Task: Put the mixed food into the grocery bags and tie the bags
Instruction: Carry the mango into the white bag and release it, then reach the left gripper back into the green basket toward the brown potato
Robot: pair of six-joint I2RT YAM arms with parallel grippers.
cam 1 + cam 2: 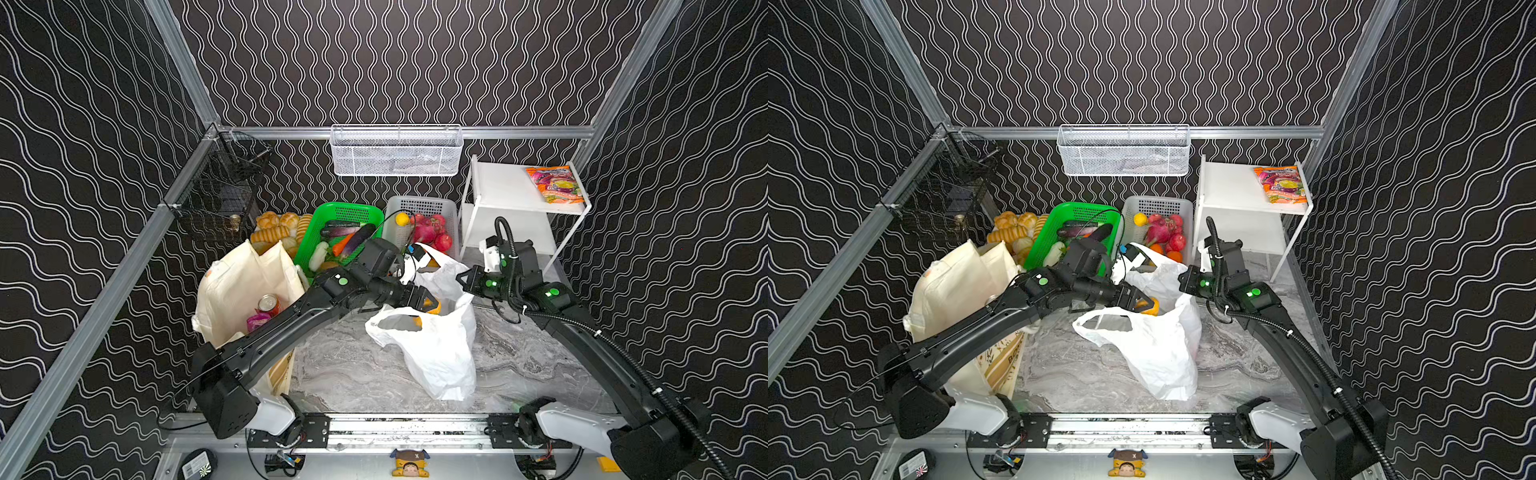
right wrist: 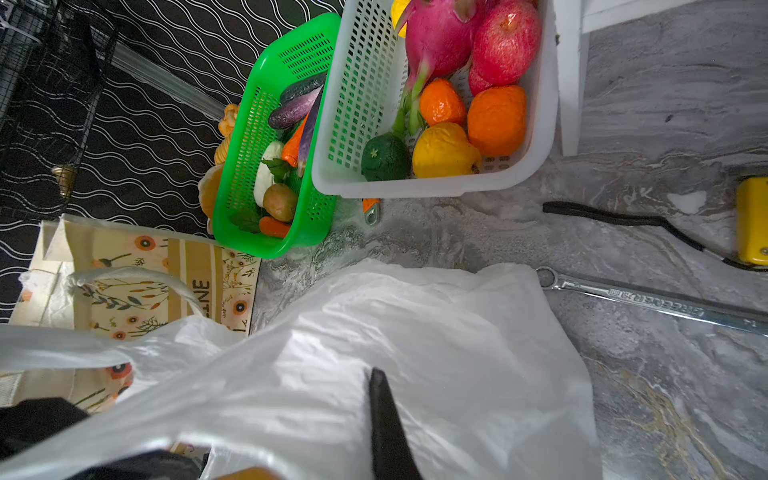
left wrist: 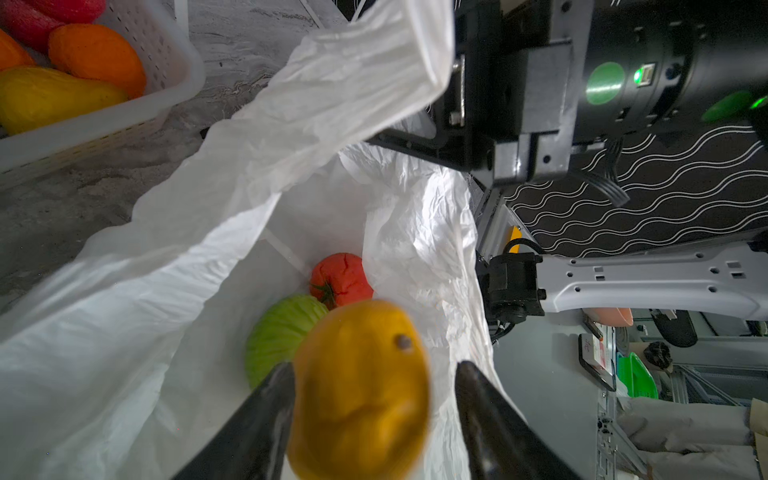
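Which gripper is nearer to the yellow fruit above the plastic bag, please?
Left. The left gripper has the yellow fruit between its open fingers, above the plastic bag's mouth. The right gripper is off to the side, shut on the bag's rim.

We note black walls [image 1: 415, 62] with white wavy lines, aluminium frame rails [image 1: 282, 132], a grey marbled bench [image 1: 340, 365], white shelf unit [image 1: 498, 183] back right.

We note the carrier bag [image 1: 436, 357] as thin, crinkled white plastic; the tote [image 1: 237, 282] as matt cream cloth; the tabletop [image 1: 345, 365] as smooth grey marble-look.
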